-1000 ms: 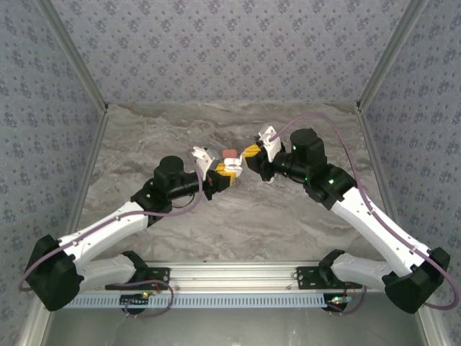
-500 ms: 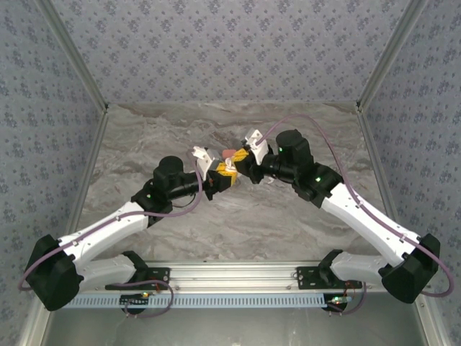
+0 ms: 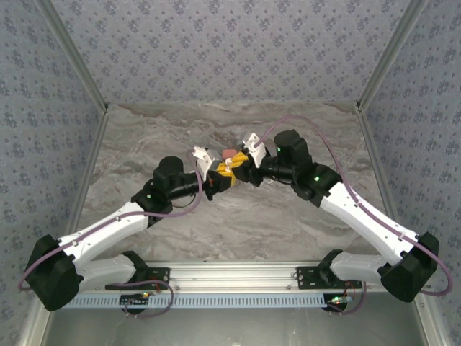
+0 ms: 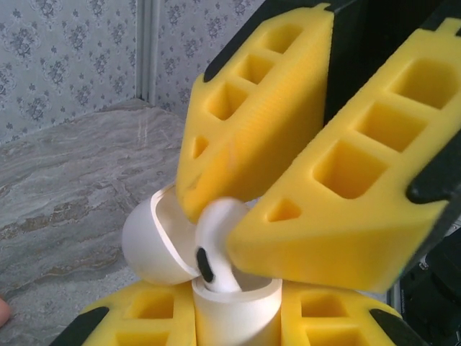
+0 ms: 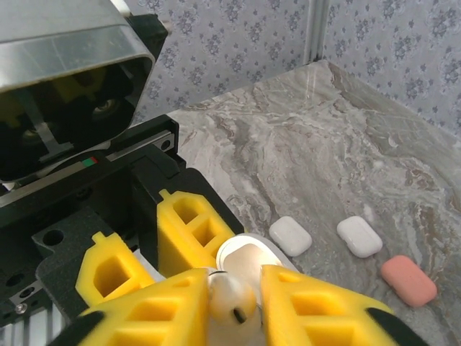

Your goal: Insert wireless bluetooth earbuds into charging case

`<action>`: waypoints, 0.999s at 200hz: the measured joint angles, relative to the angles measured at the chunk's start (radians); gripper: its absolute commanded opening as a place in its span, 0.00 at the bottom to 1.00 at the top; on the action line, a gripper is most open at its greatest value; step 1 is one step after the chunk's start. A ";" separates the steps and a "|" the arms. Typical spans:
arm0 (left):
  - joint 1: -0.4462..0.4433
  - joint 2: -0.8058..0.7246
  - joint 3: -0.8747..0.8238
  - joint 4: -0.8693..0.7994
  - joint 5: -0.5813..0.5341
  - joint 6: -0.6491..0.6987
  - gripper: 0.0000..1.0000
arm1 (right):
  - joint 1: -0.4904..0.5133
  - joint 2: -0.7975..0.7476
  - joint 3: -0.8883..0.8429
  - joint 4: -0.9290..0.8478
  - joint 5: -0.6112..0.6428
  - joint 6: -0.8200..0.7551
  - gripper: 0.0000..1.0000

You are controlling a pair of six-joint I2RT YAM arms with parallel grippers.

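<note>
The right pincer (image 5: 232, 308) opens around a white earbud (image 5: 229, 294) over the open case (image 5: 247, 259) clamped in the left pincer (image 4: 238, 318).

Both arms, the left arm (image 3: 108, 231) and the right arm (image 3: 364, 215), have white link shells, rounded black joint housings and black bases, mounted on a silver rail (image 3: 230, 272). A mauve cable (image 3: 291, 118) runs along each. Green lights (image 3: 315, 176) dot the right arm's joints. The left hand (image 3: 222, 180) and the right hand (image 3: 243, 167) carry yellow fingers (image 4: 346, 166) moulded with square hollow pockets on black backings, with a grey camera housing (image 5: 65, 43) behind.
</note>
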 measured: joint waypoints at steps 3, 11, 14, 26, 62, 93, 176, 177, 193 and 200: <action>0.000 0.000 -0.001 0.000 0.000 0.000 0.00 | -0.003 0.000 0.000 -0.001 -0.003 -0.002 0.35; 0.000 0.000 -0.003 0.000 0.000 0.000 0.00 | -0.008 0.000 0.001 -0.005 -0.011 0.000 0.40; 0.000 0.000 -0.004 0.000 0.000 0.000 0.00 | -0.010 0.000 0.002 -0.006 -0.014 0.006 0.41; 0.000 0.000 -0.005 0.000 -0.001 0.000 0.00 | -0.021 0.000 0.009 -0.018 -0.030 0.010 0.48; 0.000 0.000 -0.006 0.002 -0.009 0.000 0.00 | -0.091 -0.027 0.031 -0.022 -0.047 0.044 0.58; 0.000 -0.003 -0.013 0.002 -0.024 0.001 0.00 | -0.208 -0.043 0.039 -0.055 -0.016 0.092 0.59; 0.000 -0.023 -0.019 -0.009 -0.046 0.006 0.00 | -0.384 0.332 0.025 -0.242 0.230 0.195 0.58; 0.000 -0.023 -0.019 -0.010 -0.046 0.007 0.00 | -0.384 0.341 0.023 -0.244 0.235 0.195 0.57; 0.000 -0.023 -0.019 -0.019 -0.046 0.008 0.00 | -0.383 0.414 0.013 -0.270 0.267 0.195 0.56; 0.000 -0.023 -0.019 -0.023 -0.047 0.009 0.00 | -0.382 0.442 0.013 -0.273 0.278 0.195 0.54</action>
